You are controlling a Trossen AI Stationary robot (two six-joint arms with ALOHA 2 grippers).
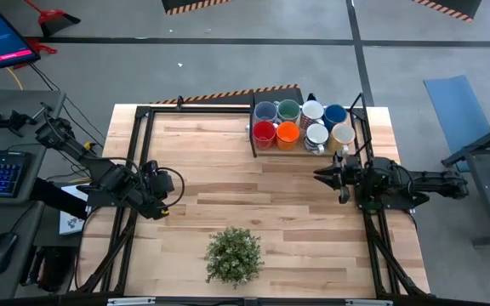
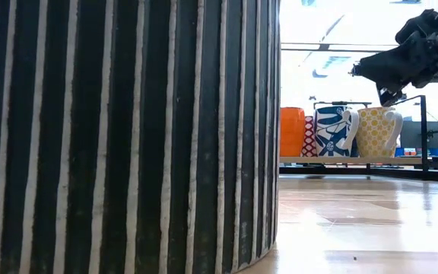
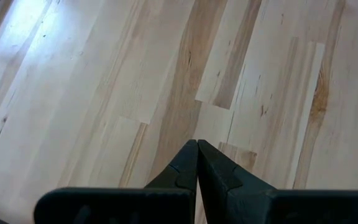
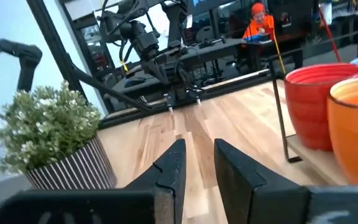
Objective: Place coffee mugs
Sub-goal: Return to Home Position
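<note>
Several coffee mugs stand close together in two rows on a low wooden tray (image 1: 254, 151) inside a black frame, at the table's far edge, right of centre. Among them are a red mug (image 1: 264, 132), an orange mug (image 1: 287, 133), a blue mug (image 1: 335, 114) and a cream mug (image 1: 343, 134). My right gripper (image 1: 320, 175) hovers near the table's right edge, just in front of the tray and pointing toward the left; it is open with nothing between its fingers (image 4: 199, 149). My left gripper (image 1: 162, 206) is shut over bare wood (image 3: 197, 146) near the table's left edge.
A leafy potted plant (image 1: 234, 253) in a black-and-white striped pot (image 2: 128, 129) stands near the table's front edge at the middle. Black frame rails (image 1: 134, 153) run along the left, far and right sides. Bare wood lies between the arms.
</note>
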